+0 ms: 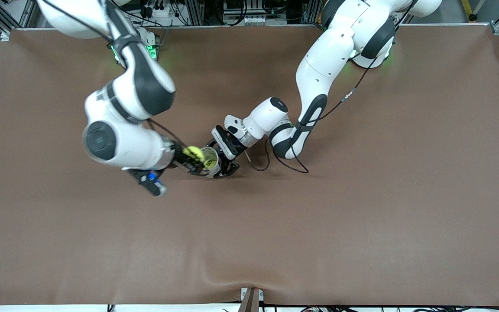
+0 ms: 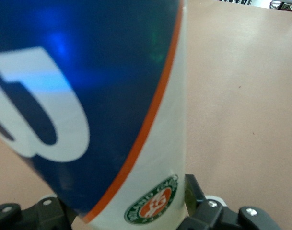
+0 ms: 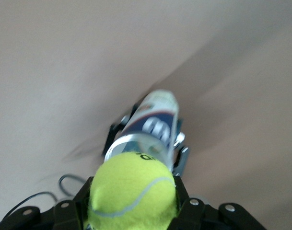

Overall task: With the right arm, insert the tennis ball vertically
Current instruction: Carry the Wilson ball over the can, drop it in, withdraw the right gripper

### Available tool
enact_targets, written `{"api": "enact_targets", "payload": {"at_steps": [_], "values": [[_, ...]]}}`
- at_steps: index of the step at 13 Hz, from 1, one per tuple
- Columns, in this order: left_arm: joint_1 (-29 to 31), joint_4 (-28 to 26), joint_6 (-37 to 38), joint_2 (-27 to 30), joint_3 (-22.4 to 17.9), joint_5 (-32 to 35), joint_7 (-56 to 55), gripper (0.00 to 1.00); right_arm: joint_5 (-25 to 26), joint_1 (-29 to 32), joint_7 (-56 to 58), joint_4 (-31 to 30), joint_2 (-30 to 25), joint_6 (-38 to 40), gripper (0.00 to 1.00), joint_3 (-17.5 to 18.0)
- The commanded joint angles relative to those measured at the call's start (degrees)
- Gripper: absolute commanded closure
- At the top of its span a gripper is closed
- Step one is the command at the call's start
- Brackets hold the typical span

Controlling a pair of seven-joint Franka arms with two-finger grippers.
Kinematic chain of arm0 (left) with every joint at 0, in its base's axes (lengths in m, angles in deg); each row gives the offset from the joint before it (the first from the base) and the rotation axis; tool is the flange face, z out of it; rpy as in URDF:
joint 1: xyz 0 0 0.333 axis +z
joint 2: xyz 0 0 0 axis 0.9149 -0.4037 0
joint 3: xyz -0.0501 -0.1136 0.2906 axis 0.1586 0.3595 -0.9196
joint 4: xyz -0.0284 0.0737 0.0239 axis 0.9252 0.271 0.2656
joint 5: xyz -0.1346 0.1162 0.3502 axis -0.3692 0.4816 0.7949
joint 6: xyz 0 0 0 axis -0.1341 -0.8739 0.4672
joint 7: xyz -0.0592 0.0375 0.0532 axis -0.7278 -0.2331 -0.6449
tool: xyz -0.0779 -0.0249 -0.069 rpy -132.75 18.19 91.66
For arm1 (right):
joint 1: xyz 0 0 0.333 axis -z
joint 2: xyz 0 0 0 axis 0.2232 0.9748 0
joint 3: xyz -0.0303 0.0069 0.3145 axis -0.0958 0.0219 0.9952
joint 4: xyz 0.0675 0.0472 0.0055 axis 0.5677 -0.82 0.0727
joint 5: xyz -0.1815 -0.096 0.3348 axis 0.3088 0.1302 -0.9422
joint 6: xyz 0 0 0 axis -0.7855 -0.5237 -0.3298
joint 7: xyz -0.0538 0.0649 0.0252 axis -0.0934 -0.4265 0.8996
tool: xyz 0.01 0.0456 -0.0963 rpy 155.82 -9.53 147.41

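Note:
A yellow tennis ball (image 1: 193, 152) (image 3: 132, 189) sits between the black fingers of my right gripper (image 1: 190, 158) (image 3: 132, 199), which is shut on it. The ball hangs just above and beside the open mouth of a tennis ball can (image 1: 209, 155) (image 3: 153, 125). The can is blue and white with an orange stripe (image 2: 112, 96) and is held at a tilt. My left gripper (image 1: 220, 164) (image 2: 131, 213) is shut on its lower part, one finger on each side. Something yellow (image 1: 210, 164) shows inside the can's mouth.
A brown cover (image 1: 362, 208) spreads over the whole table. A thin black cable (image 1: 261, 165) loops on it beside the left arm's wrist. A small bracket (image 1: 251, 299) sits at the table edge nearest the front camera.

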Motion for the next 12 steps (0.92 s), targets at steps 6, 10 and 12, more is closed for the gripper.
{"api": "enact_targets", "payload": {"at_steps": [6,10,12], "values": [[-0.6,0.0,-0.6,0.0,-0.5,-0.4,-0.7,0.09,0.4,-1.2,-2.3,-3.4,-0.5,-1.2,0.82,0.0],[-0.8,0.0,-0.7,0.0,-0.5,-0.5,-0.7,0.09,1.6,-0.9,-2.3,-4.6,-0.3,-0.9,0.19,0.1],[-0.8,-0.1,-0.7,0.0,-0.5,-0.4,-0.7,0.09,1.5,-0.4,-2.3,-4.5,-0.7,-0.3,0.00,0.1]]}}
